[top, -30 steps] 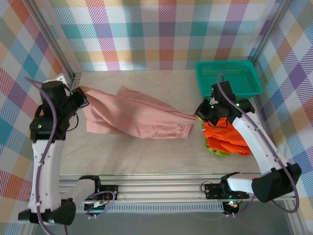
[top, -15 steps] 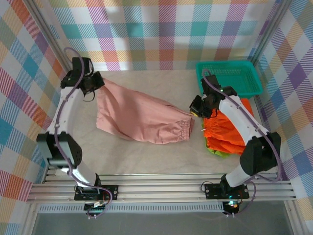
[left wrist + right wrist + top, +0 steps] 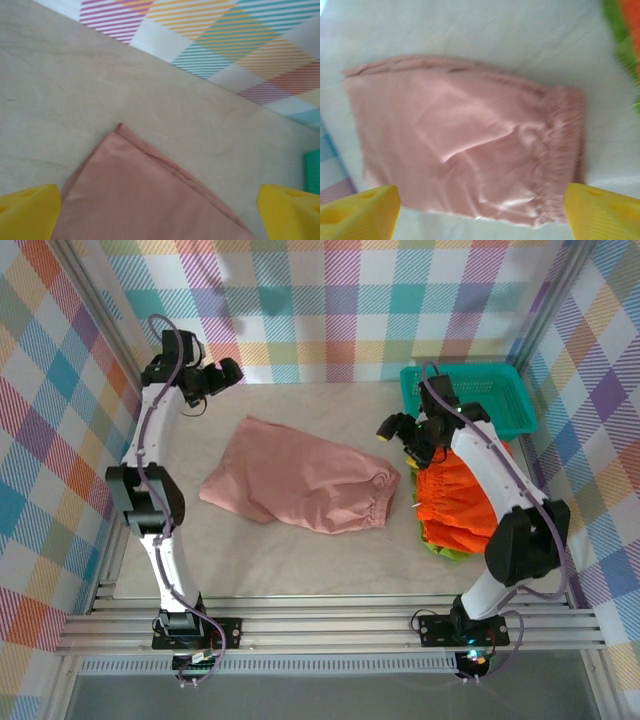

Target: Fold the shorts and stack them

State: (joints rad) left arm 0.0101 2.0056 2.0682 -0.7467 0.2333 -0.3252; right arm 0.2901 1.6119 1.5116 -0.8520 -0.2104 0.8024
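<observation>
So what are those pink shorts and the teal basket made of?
The pink shorts look like thin woven fabric with a slight sheen: soft creases, and a puckered elastic waistband in the right wrist view. Cotton or synthetic, I can't tell. The teal basket looks like rigid moulded plastic: fine open mesh with a solid rim.

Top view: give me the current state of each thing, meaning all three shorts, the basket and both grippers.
Pink shorts: folded over, flat on the table, not held.
Orange shorts: folded, stacked on the green pair.
Green shorts: under the orange pair, edge showing.
Basket: upright, far right corner.
Left gripper: jaws open, holding nothing.
Right gripper: jaws open, holding nothing.
</observation>
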